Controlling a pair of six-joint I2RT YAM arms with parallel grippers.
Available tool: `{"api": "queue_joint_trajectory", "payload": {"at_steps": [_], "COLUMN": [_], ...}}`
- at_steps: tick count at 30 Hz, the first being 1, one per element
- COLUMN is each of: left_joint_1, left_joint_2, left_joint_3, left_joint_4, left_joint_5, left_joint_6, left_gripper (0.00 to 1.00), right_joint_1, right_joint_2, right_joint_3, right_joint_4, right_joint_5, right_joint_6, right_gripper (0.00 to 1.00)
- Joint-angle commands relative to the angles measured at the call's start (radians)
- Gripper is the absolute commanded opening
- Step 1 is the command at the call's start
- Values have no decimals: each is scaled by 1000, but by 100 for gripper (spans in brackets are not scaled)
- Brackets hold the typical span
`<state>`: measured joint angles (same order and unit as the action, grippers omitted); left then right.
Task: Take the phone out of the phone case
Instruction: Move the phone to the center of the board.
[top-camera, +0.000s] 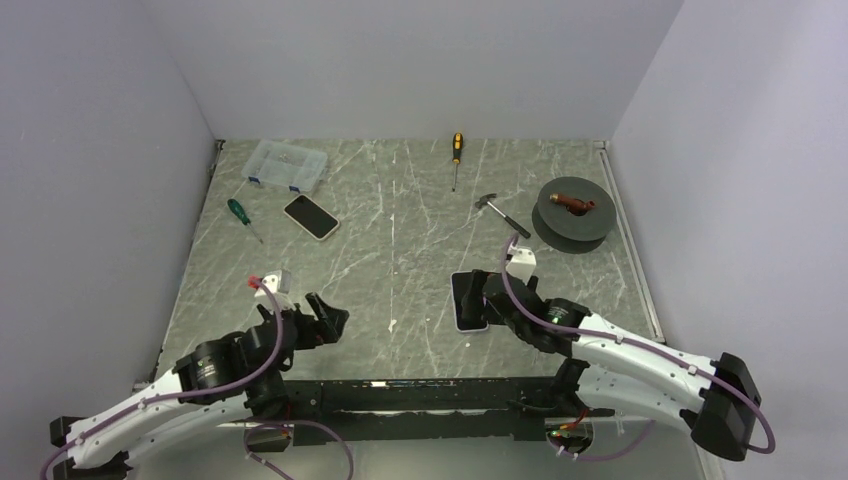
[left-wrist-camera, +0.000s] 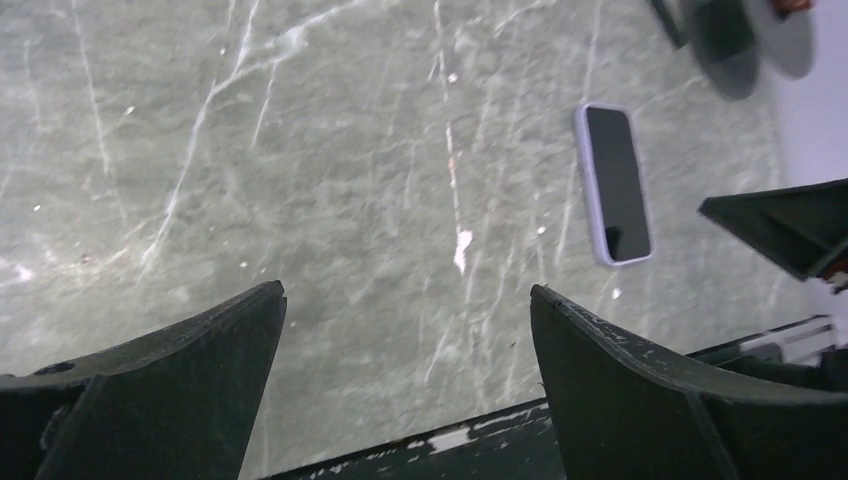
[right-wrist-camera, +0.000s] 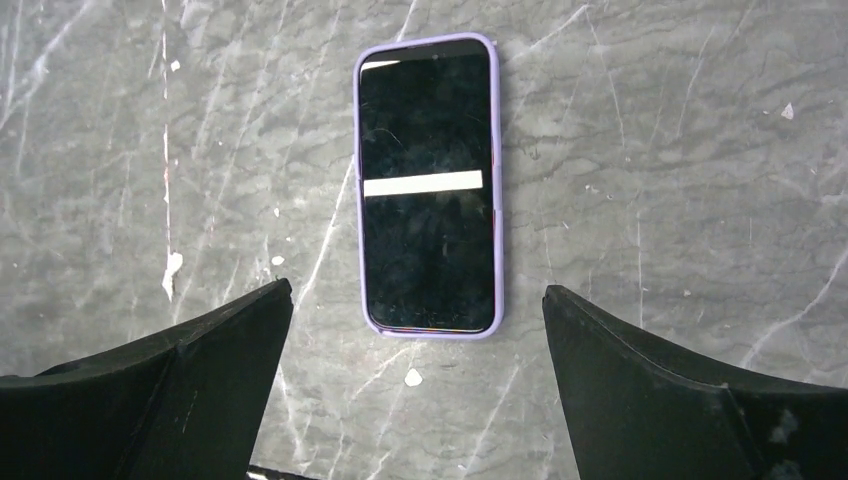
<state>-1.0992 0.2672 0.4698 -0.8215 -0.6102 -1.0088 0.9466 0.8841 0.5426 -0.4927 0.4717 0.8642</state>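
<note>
**Marbled table (top-camera: 400, 270): nothing gripped, the job not yet begun**

**Top view.** Plain grey walls close the table on three sides. The phone (top-camera: 468, 300) lies flat, right of centre and toward the near edge. The right gripper (top-camera: 488, 300) is just beside it, and the left gripper (top-camera: 325, 320) sits well apart to the left. A second phone (top-camera: 311, 216), a clear box (top-camera: 287, 165), two screwdrivers (top-camera: 243, 218) (top-camera: 456, 158), a hammer (top-camera: 500, 214) and a grey spool (top-camera: 572, 212) all sit toward the far side, away from the work.

**Left wrist.** The left jaws stand wide apart over bare stone and hold nothing. The phone (left-wrist-camera: 612, 185) lies ahead and to the right, with open surface between.

**Right wrist.** The right jaws are also spread and empty. The phone (right-wrist-camera: 428, 185) lies screen up, lengthwise ahead, with its near end between and just beyond the fingertips (right-wrist-camera: 275, 295). The lilac case (right-wrist-camera: 497, 200) wraps every edge, so the phone is fully seated.

A sound approach is probably for one arm to pin the case while the other peels a corner lip outward. Squeezing the long sides would likely only clamp the phone in tighter. Lying flat, the case leaves no gap for a finger underneath. The dark front rail (left-wrist-camera: 430, 440) is close behind the fingers, so any sliding is safer toward the open middle or the left.
</note>
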Motion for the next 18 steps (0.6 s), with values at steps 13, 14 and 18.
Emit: {"api": "queue_joint_trajectory", "payload": {"at_steps": [13, 14, 18], "left_joint_1": [-4, -4, -4], "left_joint_2": [31, 50, 121], "left_joint_3": [6, 11, 22], "left_joint_4": [-14, -7, 30], "left_joint_5": [-105, -94, -59], "left_joint_6": [23, 33, 64], "left_gripper": [99, 99, 99], "right_joint_1": [-146, -143, -126], "right_joint_2": [116, 125, 166], "right_joint_3": [-10, -9, -3], "right_joint_4": [148, 151, 178], "right_joint_5": [-182, -180, -190], "right_joint_6": [-209, -209, -209], "right_gripper": [100, 100, 100]}}
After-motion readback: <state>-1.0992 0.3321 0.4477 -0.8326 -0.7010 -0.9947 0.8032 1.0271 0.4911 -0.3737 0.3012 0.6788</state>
